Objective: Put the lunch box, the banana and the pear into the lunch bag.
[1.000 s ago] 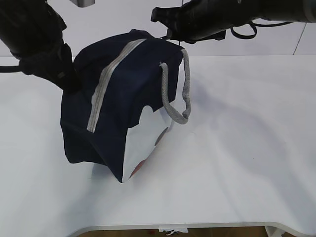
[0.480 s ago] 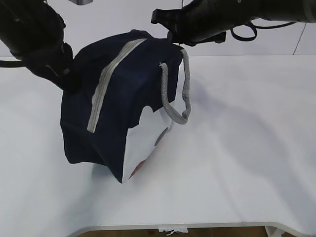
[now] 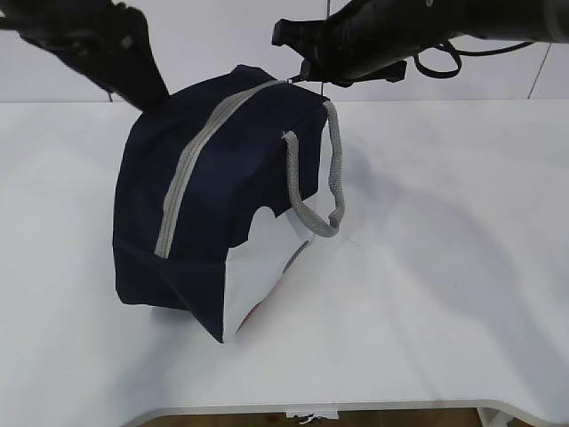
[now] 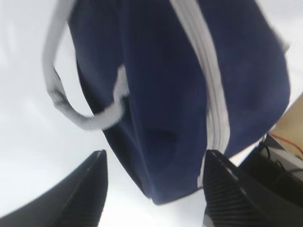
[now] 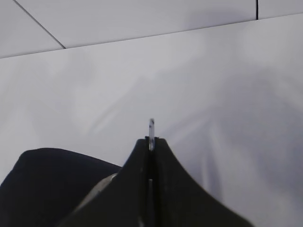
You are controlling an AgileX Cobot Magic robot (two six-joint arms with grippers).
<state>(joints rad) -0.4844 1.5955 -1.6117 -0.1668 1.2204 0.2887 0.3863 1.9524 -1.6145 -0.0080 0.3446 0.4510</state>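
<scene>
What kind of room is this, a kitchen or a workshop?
Probably a robotics lab or test bench: a bare white table, plain panelled wall, two black robot arms over a lunch bag, and loose cables beside it.

Matt navy cloth lunch bag (image 3: 222, 178), woven webbing handle (image 3: 331, 182)

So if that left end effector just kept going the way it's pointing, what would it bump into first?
Most likely the lunch bag: the left end effector is open, aimed at its navy side by the zipper. Depth is unclear.
</scene>
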